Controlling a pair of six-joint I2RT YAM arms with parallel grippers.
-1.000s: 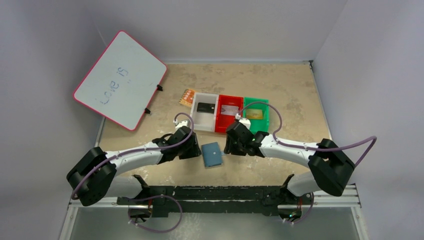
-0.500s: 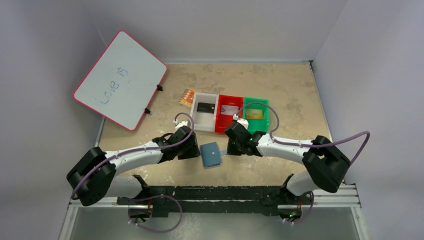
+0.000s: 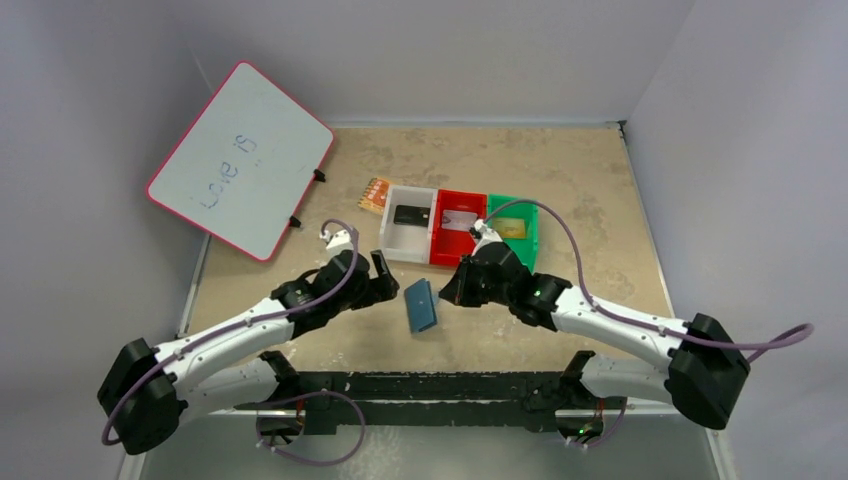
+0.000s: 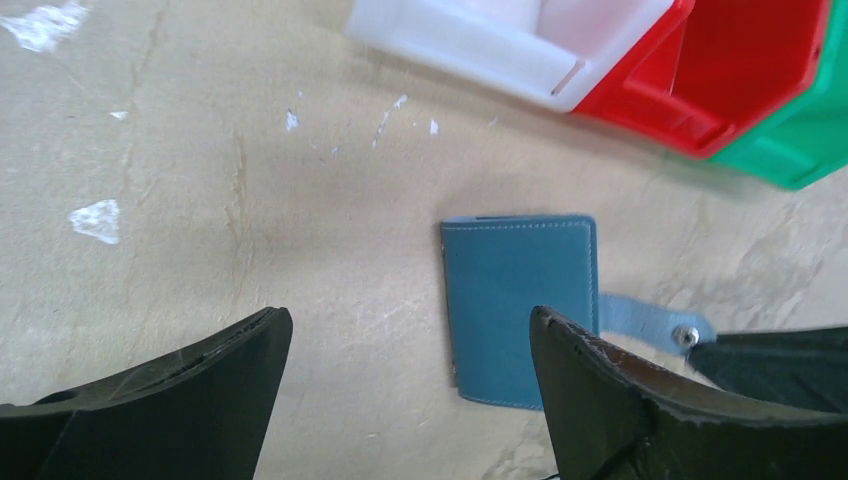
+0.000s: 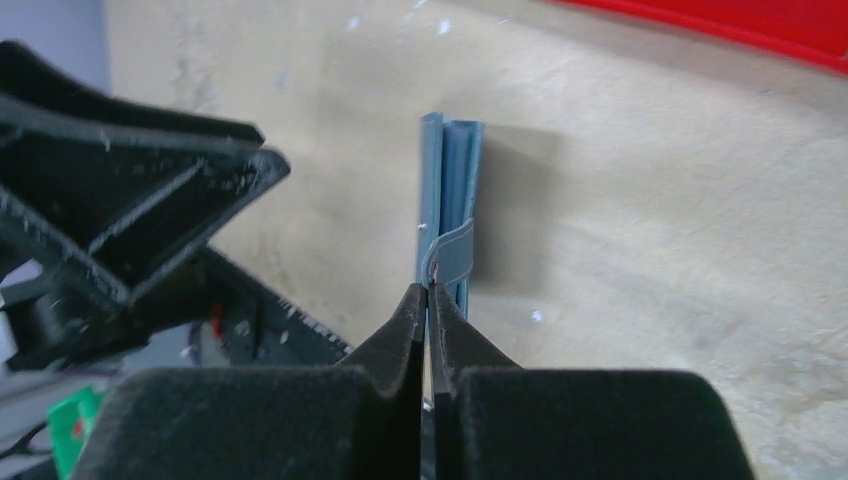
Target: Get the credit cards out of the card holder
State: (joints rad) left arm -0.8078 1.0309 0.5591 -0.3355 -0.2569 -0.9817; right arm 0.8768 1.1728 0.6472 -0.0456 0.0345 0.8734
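My right gripper [image 5: 428, 297] pinches the tab [image 5: 452, 250] so its end vanishes between the pads [image 5: 400, 330]. The card holder [image 5: 450, 190] faces that wrist edge-on, and I cannot tell what its pockets hold. One finger [image 4: 620, 400] of my left gripper [image 4: 410, 318] covers its near corner, and the white bin [image 4: 480, 40], red bin [image 4: 720, 80] and green bin [image 4: 800, 140] run off that view's top. From above, the credit cards [image 3: 411, 214] are too small to read, and the white bin hides a corner of the orange square [image 3: 375, 193].
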